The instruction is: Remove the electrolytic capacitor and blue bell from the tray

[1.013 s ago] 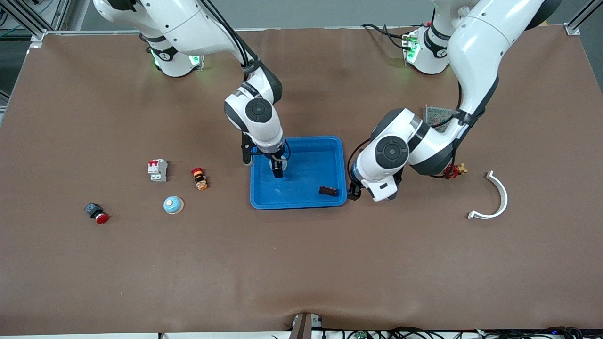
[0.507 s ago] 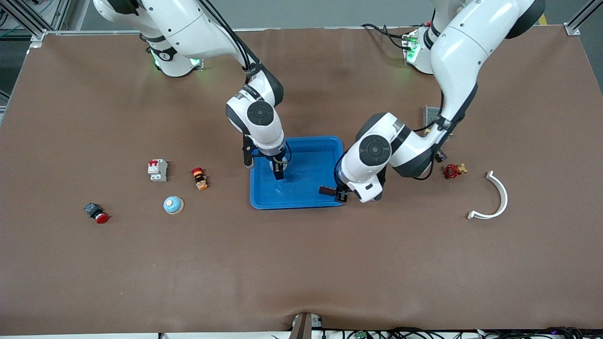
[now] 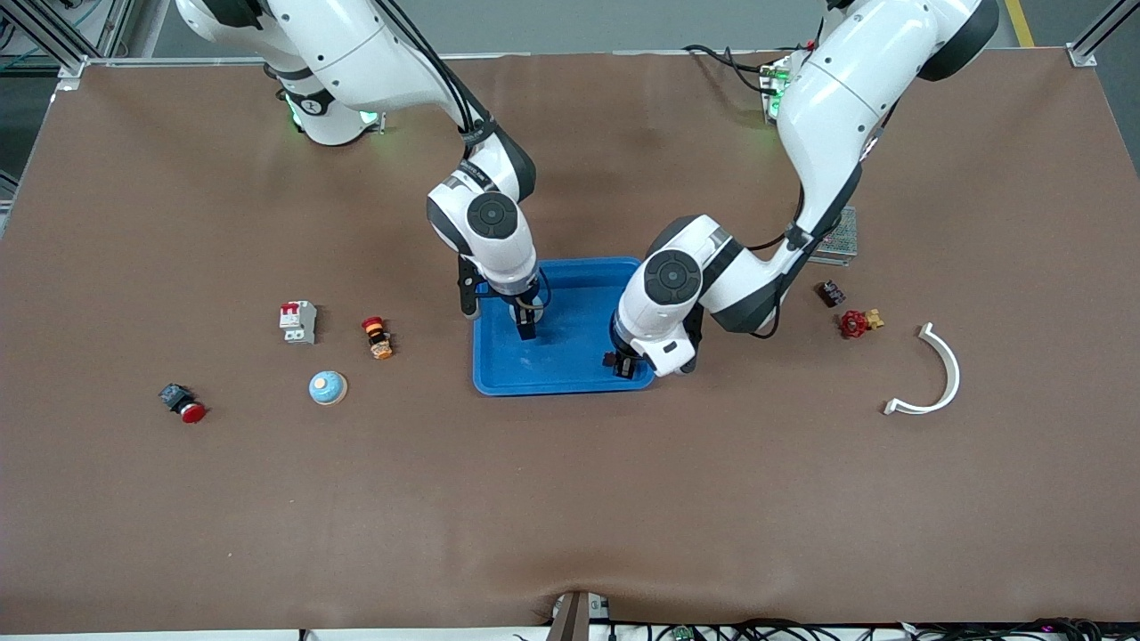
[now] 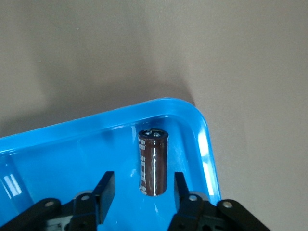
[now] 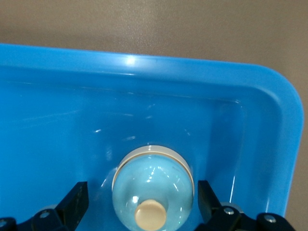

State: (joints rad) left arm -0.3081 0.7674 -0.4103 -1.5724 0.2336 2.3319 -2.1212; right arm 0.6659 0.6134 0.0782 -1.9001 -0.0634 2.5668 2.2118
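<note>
Two grasps pending in the tray [image 3: 579, 374]: left gripper [image 4: 143, 192] half-closed astride the capacitor [image 4: 153, 161] in its corner, not yet gripping; right gripper [image 5: 139, 202] wide open astride the bell [image 5: 152, 187]; close squarely, then lift straight.

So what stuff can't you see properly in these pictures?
- Blue bell: in the front view the right arm's wrist covers it, and in the right wrist view the picture's edge cuts it off.
- Electrolytic capacitor: in the front view the left tool hides nearly all of it in the tray.
- Grey mesh box: in the front view the left arm covers part.
</note>
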